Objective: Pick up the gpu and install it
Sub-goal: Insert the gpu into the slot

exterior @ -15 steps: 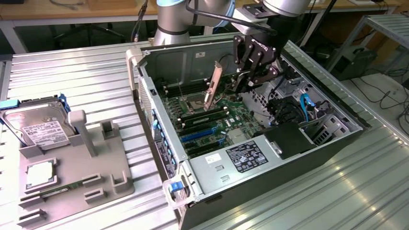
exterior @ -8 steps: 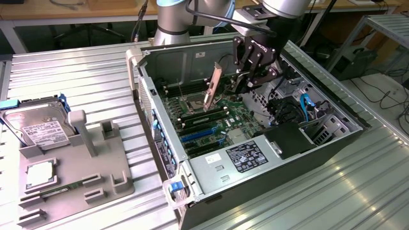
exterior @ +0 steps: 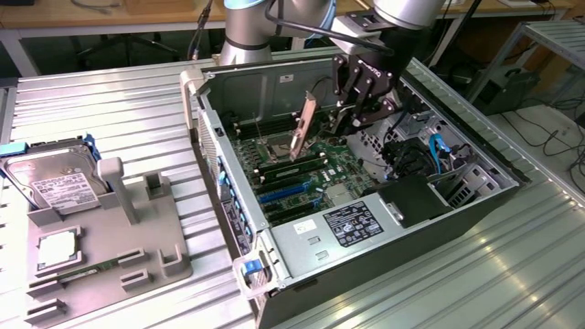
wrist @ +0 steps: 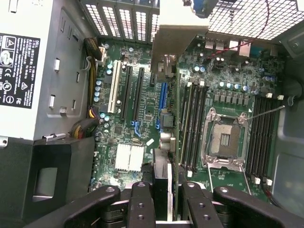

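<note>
Holding the gpu (exterior: 302, 128) edge-on between closed fingers, the gripper (exterior: 352, 118) hangs inside the open computer case (exterior: 475, 205), above the motherboard (exterior: 302, 175). In the exterior view the card stands nearly upright, its long metal bracket tilted slightly, over the region between the processor socket (wrist: 223, 140) and the row of expansion slots (wrist: 133, 92). The wrist view looks straight down the card's length (wrist: 178, 33) toward the board, with the gripper's fingers (wrist: 140, 209) clamped either side of its near edge. Doing this step well probably means keeping the card square to the chosen slot, with its bracket end toward the perforated rear wall (wrist: 123, 16), and lowering it evenly so the connector edge meets the slot along its whole length, clear of the memory sticks (wrist: 192, 126) beside it.
</note>
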{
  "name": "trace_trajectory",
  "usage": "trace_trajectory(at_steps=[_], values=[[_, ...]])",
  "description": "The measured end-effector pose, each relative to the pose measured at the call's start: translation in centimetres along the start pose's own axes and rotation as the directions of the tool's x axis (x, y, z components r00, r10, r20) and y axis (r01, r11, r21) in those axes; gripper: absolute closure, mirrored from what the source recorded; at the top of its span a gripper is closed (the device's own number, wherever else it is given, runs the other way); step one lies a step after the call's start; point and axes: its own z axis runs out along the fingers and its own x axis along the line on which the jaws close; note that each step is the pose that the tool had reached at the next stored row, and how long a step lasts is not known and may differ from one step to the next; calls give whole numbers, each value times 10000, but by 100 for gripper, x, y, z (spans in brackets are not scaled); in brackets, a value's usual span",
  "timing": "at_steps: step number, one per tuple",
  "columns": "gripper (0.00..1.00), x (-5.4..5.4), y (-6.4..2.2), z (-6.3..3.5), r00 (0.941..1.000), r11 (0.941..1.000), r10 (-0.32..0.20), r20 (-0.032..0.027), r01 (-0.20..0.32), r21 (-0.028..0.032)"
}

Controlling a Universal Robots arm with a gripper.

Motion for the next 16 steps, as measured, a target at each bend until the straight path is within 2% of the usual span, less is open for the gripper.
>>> trace_trajectory(at_steps=[16], values=[[72,2,-6,65,10000,9999,26,18,-26,-108]])
